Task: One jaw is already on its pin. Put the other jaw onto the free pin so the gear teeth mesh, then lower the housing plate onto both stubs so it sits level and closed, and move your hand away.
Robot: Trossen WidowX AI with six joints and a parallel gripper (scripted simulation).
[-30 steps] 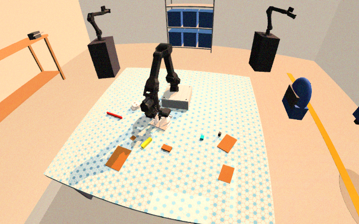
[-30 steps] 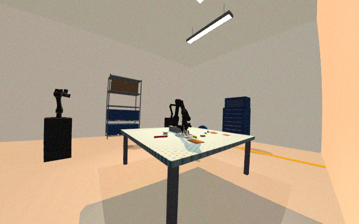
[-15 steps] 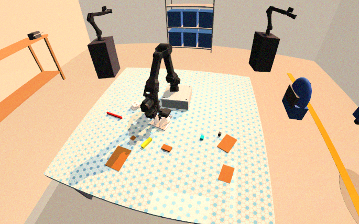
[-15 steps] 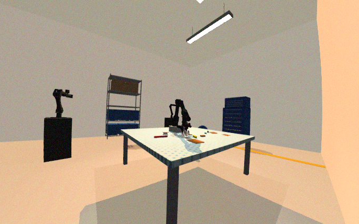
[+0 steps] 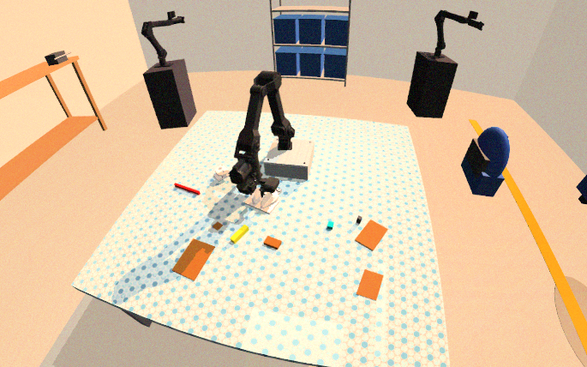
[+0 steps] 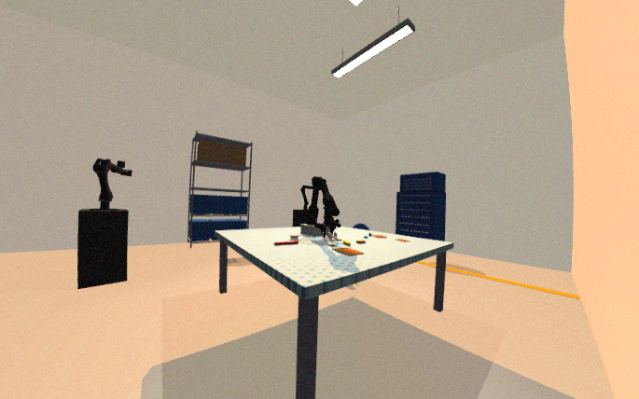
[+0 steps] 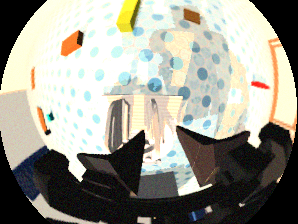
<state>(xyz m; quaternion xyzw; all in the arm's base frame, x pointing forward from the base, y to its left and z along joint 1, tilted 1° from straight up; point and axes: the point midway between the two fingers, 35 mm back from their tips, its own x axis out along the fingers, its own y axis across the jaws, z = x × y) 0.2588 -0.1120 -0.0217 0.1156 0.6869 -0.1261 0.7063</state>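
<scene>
The pale base plate (image 5: 266, 210) (image 7: 142, 100) lies on the patterned table near the robot's base. Two pale jaws stand side by side on it: one jaw (image 5: 268, 199) (image 7: 118, 122) and the other jaw (image 5: 256, 199) (image 7: 159, 117). The pins and the gear teeth are too small and washed out to judge, so I cannot tell if they mesh. A pale part (image 5: 220, 174) (image 6: 294, 237), likely the housing plate, lies apart on the table, left of the arm. My gripper (image 7: 160, 131) is partly open and empty, just over the robot-side end of the jaws.
A red bar (image 5: 187, 189) (image 6: 285, 242) lies left of the arm. A yellow bar (image 5: 239, 233) (image 7: 128, 16), an orange block (image 5: 272, 242) (image 7: 72, 43) and a brown piece (image 5: 217, 225) (image 7: 192, 16) lie in front. Flat orange plates, a cyan cube (image 5: 330, 224) and a dark cube (image 5: 358, 219) lie farther out.
</scene>
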